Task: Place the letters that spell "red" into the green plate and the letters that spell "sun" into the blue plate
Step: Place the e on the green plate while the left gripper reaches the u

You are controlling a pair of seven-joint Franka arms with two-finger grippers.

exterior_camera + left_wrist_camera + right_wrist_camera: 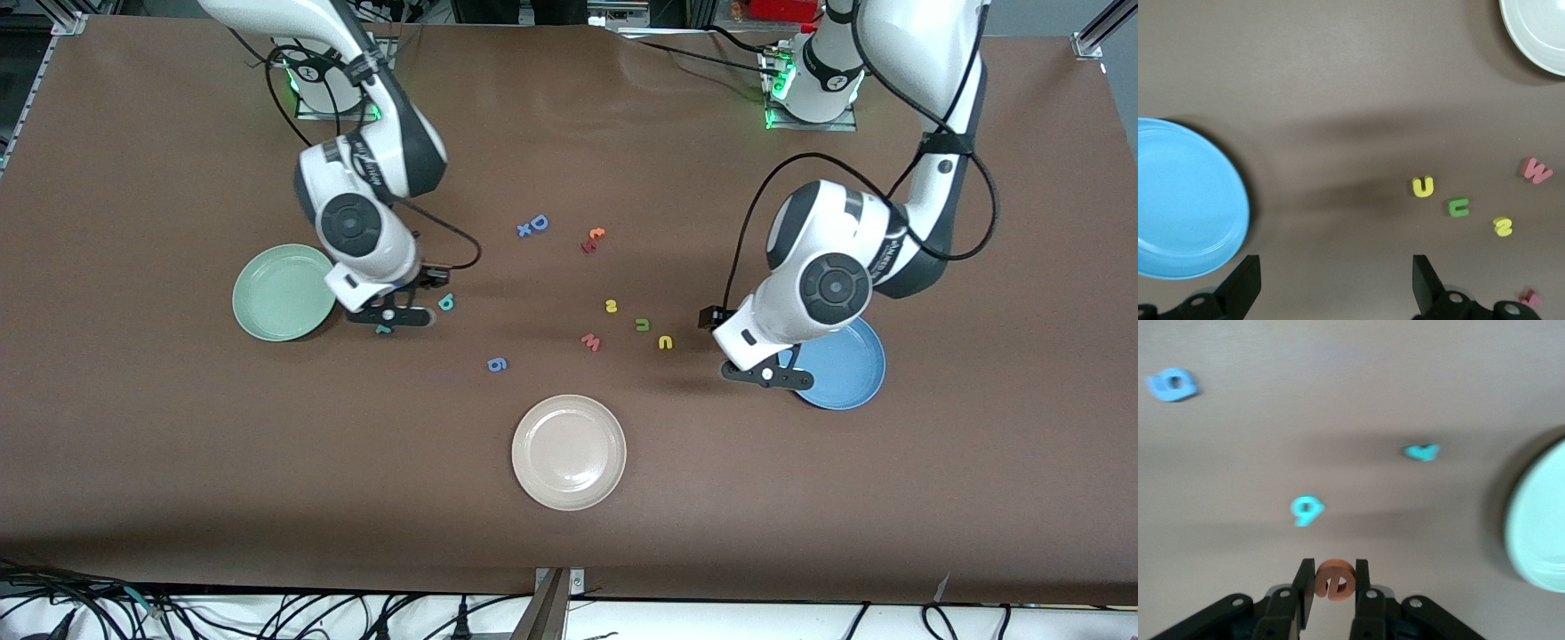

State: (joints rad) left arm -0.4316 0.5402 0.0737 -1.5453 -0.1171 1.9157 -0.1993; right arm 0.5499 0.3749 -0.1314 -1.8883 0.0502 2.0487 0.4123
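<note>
My right gripper [1335, 577] is shut on the orange "e" [1335, 581], which stands upright between the jaws. This right gripper [391, 316] hangs just beside the green plate [283, 293], over the small teal "r" [383, 330]. The teal "d" [446, 302] lies close by on the table. The teal "d" [1306, 509], teal "r" [1421, 452] and green plate [1538, 527] also show in the right wrist view. My left gripper [766, 374] is open and holds nothing, at the rim of the blue plate [845, 366]. The yellow "s" [611, 307], the olive letter [642, 324] and the yellow u/n letter [665, 342] lie together near the table's middle.
A beige-white plate [569, 452] sits nearest the front camera. A pinkish "w" [590, 341] lies beside the "sun" letters, and a blue "g" [497, 364] nearer the camera. A blue "D" [538, 222] and an orange "t" [594, 236] lie toward the bases.
</note>
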